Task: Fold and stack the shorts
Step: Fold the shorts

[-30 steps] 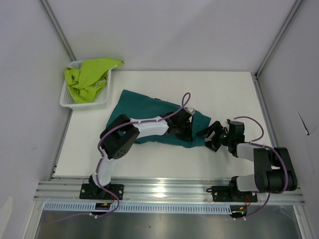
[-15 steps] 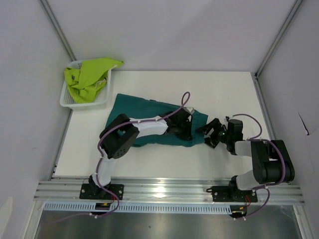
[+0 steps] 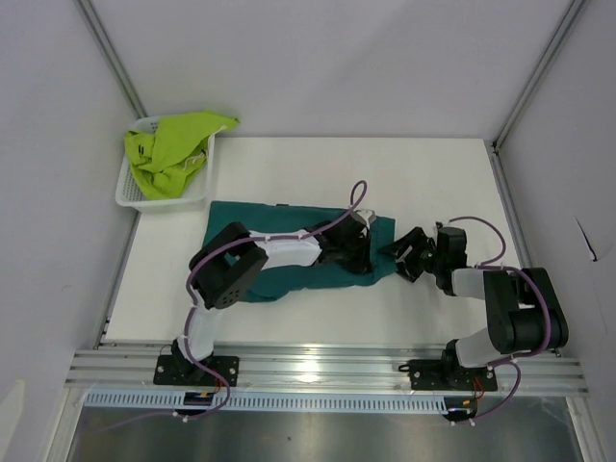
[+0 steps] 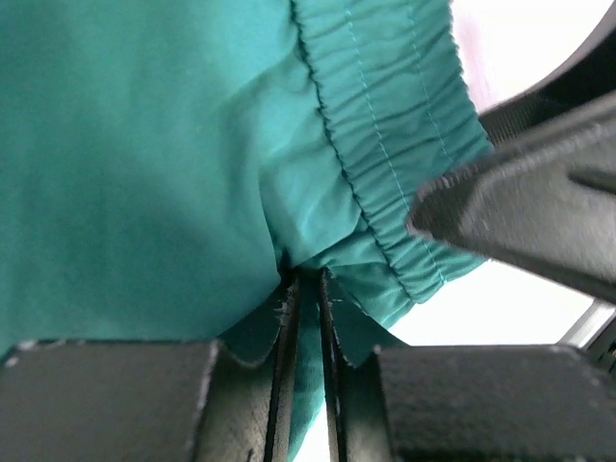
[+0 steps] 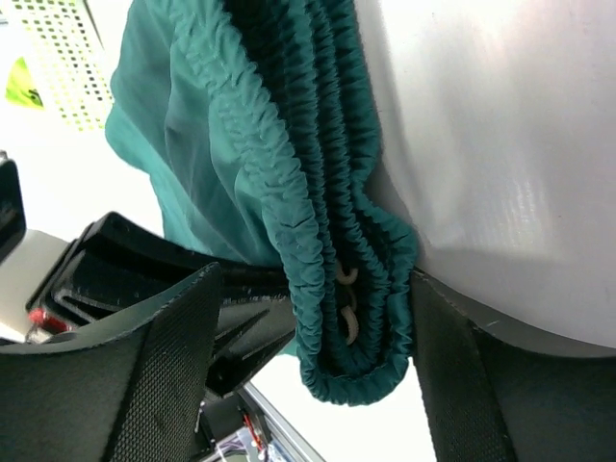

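The dark teal shorts (image 3: 231, 217) lie spread at the middle of the table (image 3: 433, 173), waistband rightward. The left hand (image 3: 361, 252) pinches fabric beside the waistband, jaws narrow; the right hand (image 3: 404, 255) stands wide, straddling the waistband's end. The lime shorts (image 3: 173, 144) fill the far-left basket (image 3: 130, 195).

Teal shorts (image 3: 236, 217): dark teal green, lying mostly flat but rumpled across the middle of the counter (image 3: 433, 173), long axis left-right. The elastic waistband (image 5: 289, 192) is at the right end, bunched in folds, with the pale drawstring (image 5: 345, 300) peeking out.

Lime shorts (image 3: 173, 144): bright yellow-green, a crumpled heap in the white basket (image 3: 130, 195) at the far-left corner, spilling over its rim. The two pairs are well apart.
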### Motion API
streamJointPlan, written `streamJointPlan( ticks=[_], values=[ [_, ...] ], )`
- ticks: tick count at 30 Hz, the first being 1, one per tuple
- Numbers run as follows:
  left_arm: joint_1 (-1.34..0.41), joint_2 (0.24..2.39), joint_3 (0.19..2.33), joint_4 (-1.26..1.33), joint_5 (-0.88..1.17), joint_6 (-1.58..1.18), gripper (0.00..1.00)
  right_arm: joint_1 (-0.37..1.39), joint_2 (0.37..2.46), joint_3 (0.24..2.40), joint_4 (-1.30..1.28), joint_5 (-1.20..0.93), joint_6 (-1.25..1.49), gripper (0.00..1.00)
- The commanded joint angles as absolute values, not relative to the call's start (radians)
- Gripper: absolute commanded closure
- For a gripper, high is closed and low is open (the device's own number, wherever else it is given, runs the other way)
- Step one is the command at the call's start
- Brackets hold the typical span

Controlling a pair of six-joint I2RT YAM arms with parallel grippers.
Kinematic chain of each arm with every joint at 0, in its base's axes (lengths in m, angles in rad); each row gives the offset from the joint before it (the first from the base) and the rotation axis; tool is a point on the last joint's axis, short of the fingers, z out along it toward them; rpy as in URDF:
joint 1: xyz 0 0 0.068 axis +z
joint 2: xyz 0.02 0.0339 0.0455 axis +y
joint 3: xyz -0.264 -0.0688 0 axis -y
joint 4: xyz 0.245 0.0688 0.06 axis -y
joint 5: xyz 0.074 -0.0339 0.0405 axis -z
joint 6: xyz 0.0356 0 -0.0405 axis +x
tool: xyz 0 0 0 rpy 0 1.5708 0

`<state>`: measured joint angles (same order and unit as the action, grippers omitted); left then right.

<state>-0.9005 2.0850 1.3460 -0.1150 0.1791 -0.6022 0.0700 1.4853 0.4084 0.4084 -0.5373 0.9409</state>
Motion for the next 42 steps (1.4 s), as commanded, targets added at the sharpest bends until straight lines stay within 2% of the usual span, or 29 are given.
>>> streamJointPlan(
  ticks=[1,3,4,6,7,9,10,13,16,20,23,26,27,30,36,42],
  values=[
    [-0.956,2.094,1.221,-0.198,0.169,-0.581,0.83,0.075,1.509,0.413,0.310,-0.449,0.890,0.31],
    [-0.960,2.074,1.200,-0.173,0.166,-0.589,0.83,0.083,1.496,0.411,0.293,-0.446,0.879,0.39],
    [-0.962,2.071,1.190,-0.166,0.167,-0.589,0.83,0.086,1.487,0.410,0.285,-0.439,0.877,0.46],
    [-0.962,2.063,1.169,-0.146,0.178,-0.591,0.83,0.098,1.456,0.402,0.261,-0.427,0.870,0.53],
    [-0.963,2.062,1.163,-0.143,0.178,-0.589,0.83,0.103,1.442,0.399,0.253,-0.420,0.868,0.60],
    [-0.963,2.059,1.164,-0.144,0.169,-0.588,0.83,0.113,1.398,0.396,0.218,-0.400,0.864,0.65],
    [-0.963,2.057,1.167,-0.147,0.161,-0.586,0.83,0.117,1.382,0.396,0.206,-0.394,0.855,0.74],
    [-0.962,2.063,1.184,-0.166,0.146,-0.578,0.82,0.126,1.309,0.387,0.144,-0.370,0.847,0.85],
    [-0.962,2.077,1.213,-0.187,0.133,-0.568,0.82,0.138,1.220,0.365,0.074,-0.345,0.845,0.89],
    [-0.962,2.050,1.224,-0.184,0.132,-0.554,0.78,0.160,1.126,0.333,0.008,-0.304,0.845,0.90],
    [-0.962,1.982,1.207,-0.195,0.103,-0.538,0.66,0.161,1.091,0.331,-0.052,-0.278,0.836,0.90],
    [-0.966,1.901,1.172,-0.207,0.071,-0.517,0.45,0.161,1.085,0.345,-0.084,-0.265,0.834,0.93],
    [-0.969,1.840,1.136,-0.212,0.057,-0.505,0.36,0.160,1.089,0.351,-0.092,-0.264,0.834,0.97],
    [-1.003,1.732,1.080,-0.225,-0.024,-0.471,0.24,0.153,1.106,0.393,-0.127,-0.256,0.833,0.98],
    [-1.155,1.686,1.075,-0.305,-0.270,-0.387,0.21,0.137,1.141,0.494,-0.204,-0.285,0.812,1.00],
    [-1.339,1.853,1.235,-0.485,-0.639,-0.310,0.20,0.127,1.149,0.540,-0.264,-0.313,0.788,1.00]
  ],
)
